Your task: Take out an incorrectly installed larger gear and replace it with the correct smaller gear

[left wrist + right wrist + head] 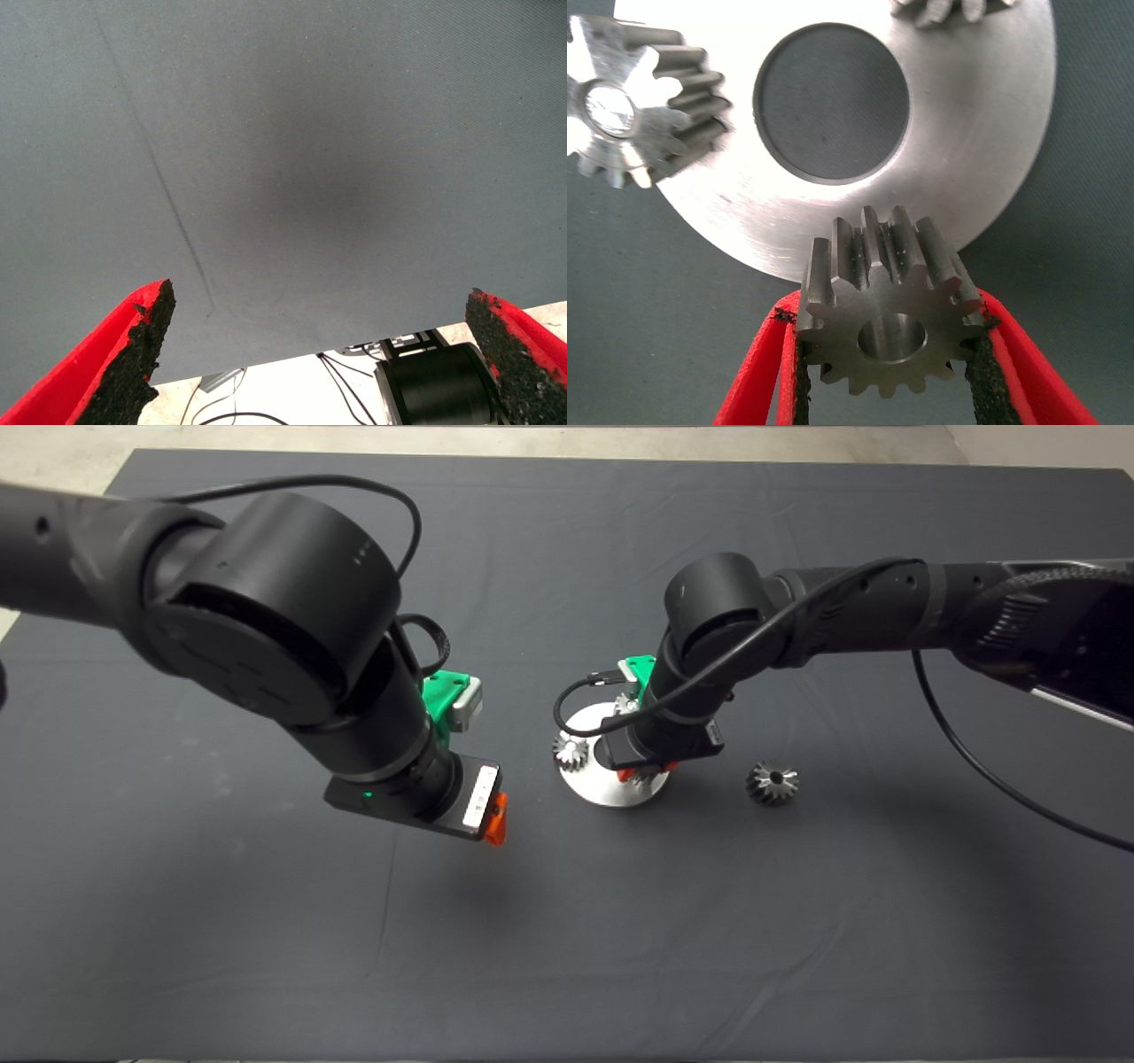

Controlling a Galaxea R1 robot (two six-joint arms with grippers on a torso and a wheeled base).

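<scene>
Replacement is underway: we pinch the smaller gear (883,323) in our right gripper (888,354) at the plate (983,159) rim, larger gear (772,783) aside on the mat, left gripper (319,354) spread idle; seating next needs careful alignment.

— What covers the table?
— A dark grey cloth mat (266,957), faintly creased.
— And lying on it?
— A round silver metal plate with a centre hole (611,793), and well right, a darker grey star-toothed larger gear (772,783).
</scene>
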